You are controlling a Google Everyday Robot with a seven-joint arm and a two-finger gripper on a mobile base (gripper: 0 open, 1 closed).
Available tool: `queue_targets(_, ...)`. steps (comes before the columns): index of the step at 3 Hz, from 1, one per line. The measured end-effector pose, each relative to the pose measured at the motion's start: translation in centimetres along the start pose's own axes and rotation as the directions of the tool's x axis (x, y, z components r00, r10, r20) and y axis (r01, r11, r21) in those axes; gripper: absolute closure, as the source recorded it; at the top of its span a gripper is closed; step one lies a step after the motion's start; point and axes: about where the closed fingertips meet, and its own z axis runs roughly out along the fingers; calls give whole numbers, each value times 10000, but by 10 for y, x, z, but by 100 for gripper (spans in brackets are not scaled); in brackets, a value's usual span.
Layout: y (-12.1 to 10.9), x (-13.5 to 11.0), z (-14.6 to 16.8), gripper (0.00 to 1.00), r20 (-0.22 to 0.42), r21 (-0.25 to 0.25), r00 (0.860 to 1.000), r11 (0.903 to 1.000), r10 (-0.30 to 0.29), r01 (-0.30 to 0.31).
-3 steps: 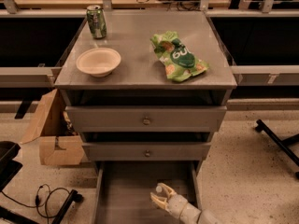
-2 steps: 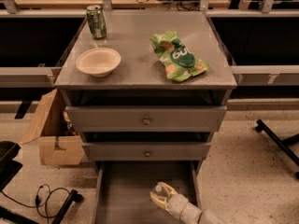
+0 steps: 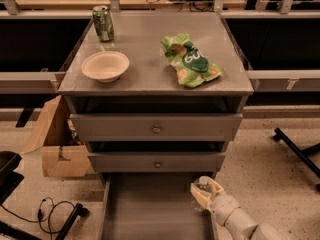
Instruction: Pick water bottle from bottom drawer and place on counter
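Gripper: our gripper (image 3: 197,191) sits at the right side of the open bottom drawer (image 3: 150,209), over its right wall. The tan fingers look closed around a small clear object.
Held object: we take it to be the water bottle (image 3: 204,187). Only a pale glint shows between the fingers, so we are not certain of the grasp.
Change: a second ago the gripper was nearer the middle of the drawer floor. It has since moved to the right and well up, toward the cabinet front.
Meaning: we judge the pick to be done and the lift out of the drawer to be under way.
Counter: the counter (image 3: 145,64) holds a green soda can (image 3: 103,23) at the back left, a bowl (image 3: 105,65) in front of it and a green chip bag (image 3: 191,60) on the right. Bare grey surface lies between the bowl and the bag.
Next: the bottle must rise past the two shut upper drawers, then go to that bare spot.
Risk: it could clip a drawer front on the way up.
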Motion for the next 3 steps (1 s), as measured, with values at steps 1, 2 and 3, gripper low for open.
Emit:
queue_targets(1, 54, -81, -45, 100, 247, -431, 9978, 9972, 616, -605)
queue_targets(2, 104, -170, -85, 100, 796, -1057, 9962, 9940, 354, -268)
queue_targets(3, 128, -257, -111, 100, 1438, -967, 9888, 9938, -401, 544)
